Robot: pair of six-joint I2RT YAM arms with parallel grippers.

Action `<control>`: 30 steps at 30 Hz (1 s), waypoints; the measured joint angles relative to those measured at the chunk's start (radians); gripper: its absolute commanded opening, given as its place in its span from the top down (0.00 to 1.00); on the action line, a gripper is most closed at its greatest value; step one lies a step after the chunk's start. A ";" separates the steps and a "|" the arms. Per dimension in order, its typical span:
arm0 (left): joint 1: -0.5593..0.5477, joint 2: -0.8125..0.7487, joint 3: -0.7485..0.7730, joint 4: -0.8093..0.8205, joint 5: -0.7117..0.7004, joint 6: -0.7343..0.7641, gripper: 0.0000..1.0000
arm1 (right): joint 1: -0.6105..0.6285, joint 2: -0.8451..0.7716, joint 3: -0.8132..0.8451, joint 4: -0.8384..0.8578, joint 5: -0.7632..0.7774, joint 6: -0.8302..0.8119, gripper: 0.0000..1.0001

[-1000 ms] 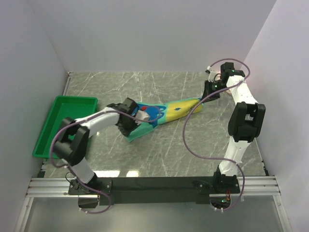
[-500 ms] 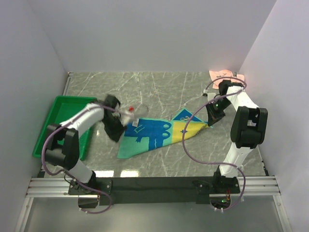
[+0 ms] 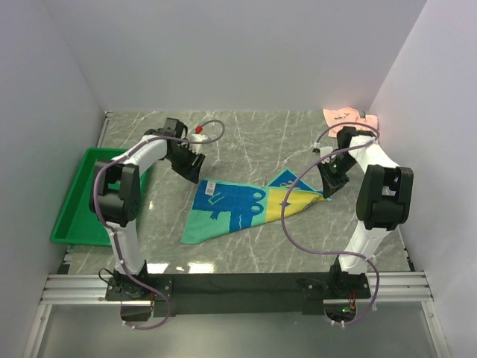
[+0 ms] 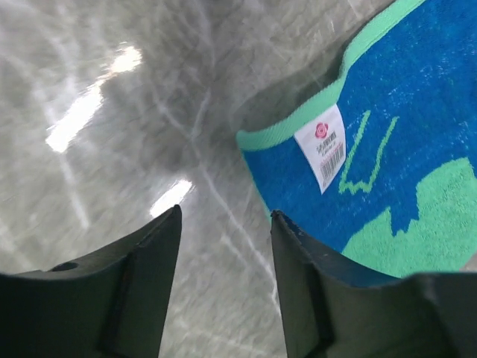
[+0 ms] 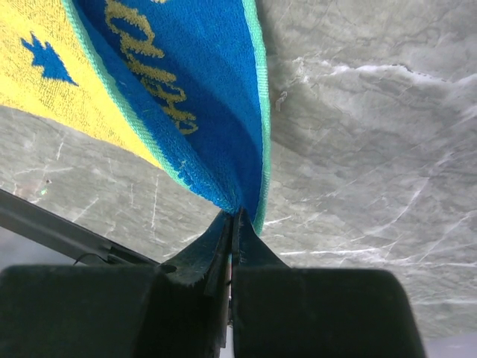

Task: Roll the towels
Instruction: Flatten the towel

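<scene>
Left gripper (image 4: 223,224) hangs with its fingers spread and nothing between them, just off the far-left corner of the teal and blue towel (image 3: 238,209), where a small white label (image 4: 326,145) lies face up on the cloth. At the opposite end, the right gripper (image 5: 232,224) has its fingers pressed together on the towel's right corner, holding that tip a little off the marble table (image 3: 246,134) so the yellow part slopes up in a fold. The rest of the towel lies mostly flat in the middle of the table, between the two arms. The pink towel (image 3: 346,115) sits crumpled in the far right corner, well apart from both grippers, and the green tray (image 3: 74,216) stands at the left. By the look of it, the step in hand is laying the first towel out flat — rolling has not begun. The next move likely calls for the left gripper to close on the towel's far-left corner while the right one keeps its hold — then both grippers need one short edge to start the roll.
</scene>
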 measured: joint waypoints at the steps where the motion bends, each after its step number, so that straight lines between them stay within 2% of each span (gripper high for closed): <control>1: -0.006 0.015 0.000 0.003 0.000 -0.006 0.41 | 0.000 0.000 0.003 -0.001 -0.002 0.000 1.00; 8: -0.059 0.059 0.000 0.048 0.011 -0.029 0.43 | 0.000 0.000 0.023 -0.002 -0.008 0.001 1.00; 11: -0.077 0.075 0.000 0.067 0.010 -0.039 0.50 | 0.000 0.000 0.033 -0.003 -0.014 0.004 1.00; 12: -0.083 0.084 0.000 0.076 0.007 -0.047 0.55 | 0.000 0.001 0.039 -0.006 -0.016 0.005 1.00; 13: -0.087 0.091 0.000 0.084 0.005 -0.053 0.68 | 0.000 0.001 0.043 -0.006 -0.019 0.008 1.00; 15: -0.092 0.105 0.000 0.098 -0.003 -0.067 0.81 | 0.000 0.002 0.056 -0.008 -0.025 0.011 1.00; 16: -0.094 0.109 0.000 0.103 -0.006 -0.070 0.91 | 0.000 0.002 0.064 -0.008 -0.028 0.014 1.00; 18: -0.093 0.109 0.000 0.107 -0.011 -0.080 0.99 | 0.000 0.002 0.081 -0.011 -0.034 0.019 1.00; 23: -0.068 0.060 -0.007 0.119 -0.022 -0.089 1.00 | 0.000 -0.003 0.135 -0.011 -0.048 0.031 1.00; 30: 0.010 -0.227 -0.014 0.119 -0.041 -0.110 1.00 | 0.000 -0.145 0.190 0.013 -0.099 0.076 1.00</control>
